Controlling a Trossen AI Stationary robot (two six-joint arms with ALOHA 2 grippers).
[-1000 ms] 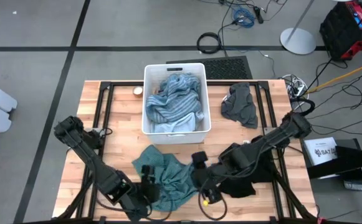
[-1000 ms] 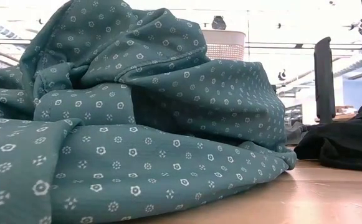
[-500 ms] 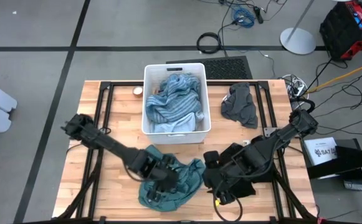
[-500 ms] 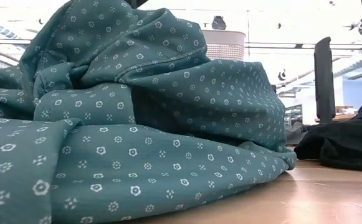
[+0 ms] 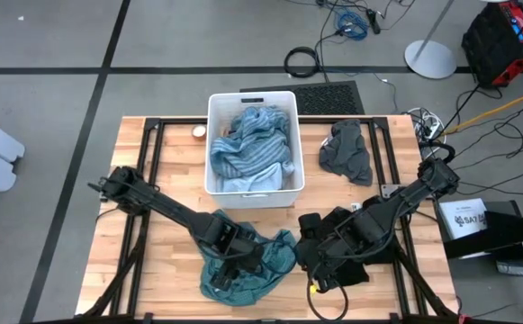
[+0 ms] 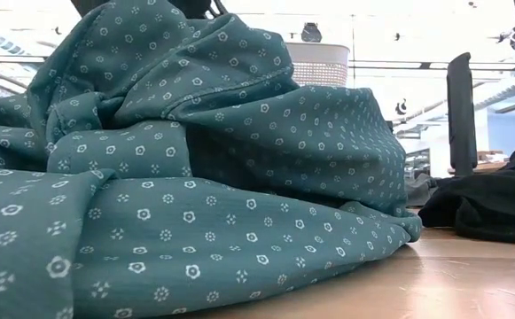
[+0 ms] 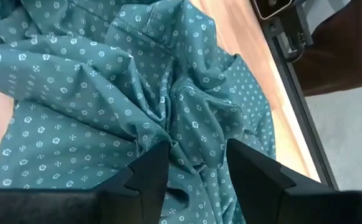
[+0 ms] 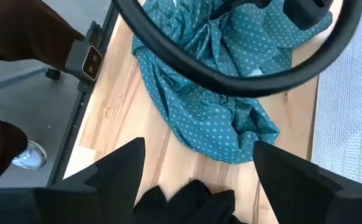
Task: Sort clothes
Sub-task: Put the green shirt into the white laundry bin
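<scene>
Lying bunched up near the front edge of the wooden table (image 5: 162,153) is the teal green garment (image 5: 243,270), printed all over with tiny white flowers. No brand or tag can be read on it. The only writing spotted anywhere is on a white box (image 5: 466,216) off to the table's right, where "SAT" can just be made out.

The left gripper (image 7: 192,163) is parked right on top of the teal heap, its fingers partly spread with a ridge of fabric bunched between the tips; whether the cloth is actually pinched can't be told. The right gripper (image 8: 196,163) is held just beside the teal piece, fingers spread wide, over the black garment (image 5: 356,265), which is tucked under the right arm.

Farther back, the blue-grey striped garment (image 5: 252,135) is piled in the white bin (image 5: 214,108) along with a light blue piece (image 5: 243,183). A grey patterned garment (image 5: 347,151) is left on the table to the bin's right.
</scene>
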